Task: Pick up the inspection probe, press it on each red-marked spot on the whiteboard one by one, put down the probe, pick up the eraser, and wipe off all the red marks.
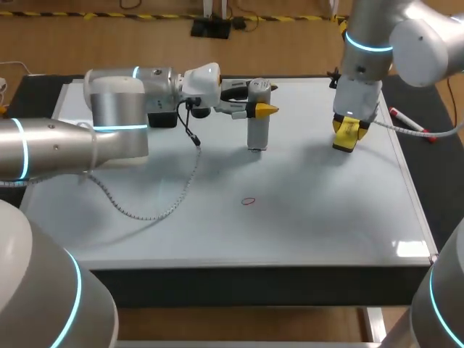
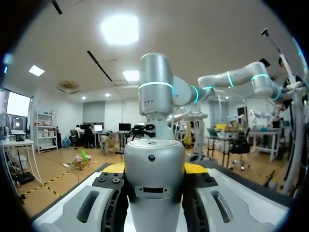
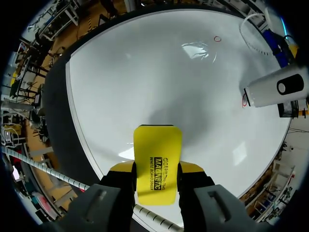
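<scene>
Presently the left hand [image 1: 262, 109] is clamped on the silver inspection probe [image 1: 257, 135], which stands upright on the whiteboard [image 1: 326, 217] near its middle. The right hand [image 1: 347, 138] grips the yellow eraser [image 3: 157, 154] over the whiteboard's far right part. A small red mark [image 1: 249, 201] sits near the whiteboard's middle.

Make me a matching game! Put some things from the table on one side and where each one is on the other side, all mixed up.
1 probe
2 eraser
3 red circle
4 marker

A in the right pincer
B lying off the whiteboard's right edge
C in the left pincer
D drawn on the whiteboard

Pairs: 1-C, 2-A, 3-D, 4-B
</scene>
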Motion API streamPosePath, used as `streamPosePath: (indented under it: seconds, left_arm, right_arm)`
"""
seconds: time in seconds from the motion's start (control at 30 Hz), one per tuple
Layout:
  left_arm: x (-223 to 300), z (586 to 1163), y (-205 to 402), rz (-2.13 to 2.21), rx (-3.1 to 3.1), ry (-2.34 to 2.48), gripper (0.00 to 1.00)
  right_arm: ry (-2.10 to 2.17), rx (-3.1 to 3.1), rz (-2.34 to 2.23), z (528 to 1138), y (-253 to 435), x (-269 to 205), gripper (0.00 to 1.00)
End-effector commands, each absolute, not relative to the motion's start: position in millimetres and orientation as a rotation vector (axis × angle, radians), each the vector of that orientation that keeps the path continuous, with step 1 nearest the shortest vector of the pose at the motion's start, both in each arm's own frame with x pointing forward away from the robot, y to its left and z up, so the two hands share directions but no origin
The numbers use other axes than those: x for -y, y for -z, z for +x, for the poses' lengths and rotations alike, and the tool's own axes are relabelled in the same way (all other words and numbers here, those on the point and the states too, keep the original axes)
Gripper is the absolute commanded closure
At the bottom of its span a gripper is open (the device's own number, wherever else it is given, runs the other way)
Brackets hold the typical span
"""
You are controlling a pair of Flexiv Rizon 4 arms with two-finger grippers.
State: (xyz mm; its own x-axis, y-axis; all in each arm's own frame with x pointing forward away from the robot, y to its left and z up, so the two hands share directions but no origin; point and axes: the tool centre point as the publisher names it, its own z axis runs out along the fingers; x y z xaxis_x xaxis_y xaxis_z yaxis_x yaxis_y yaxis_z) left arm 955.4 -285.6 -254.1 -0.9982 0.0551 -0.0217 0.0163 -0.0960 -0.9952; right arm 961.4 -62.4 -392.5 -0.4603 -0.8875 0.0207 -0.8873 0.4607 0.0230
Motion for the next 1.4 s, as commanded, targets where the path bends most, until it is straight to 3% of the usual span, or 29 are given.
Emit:
streamPosePath:
  seconds: [0.03,1.0,1.4]
  left_arm:
    - [288,961,261,-0.092,2.084,-2.304,1.0]
    - [284,965,277,-0.134,2.068,-2.291,1.0]
    - [276,958,247,-0.149,2.088,-2.329,1.0]
  right_arm:
    - [0.008,2.657,1.618,961,392,63,1.0]
    - [0.008,2.657,1.618,961,392,63,1.0]
    - [0.008,2.657,1.618,961,392,63,1.0]
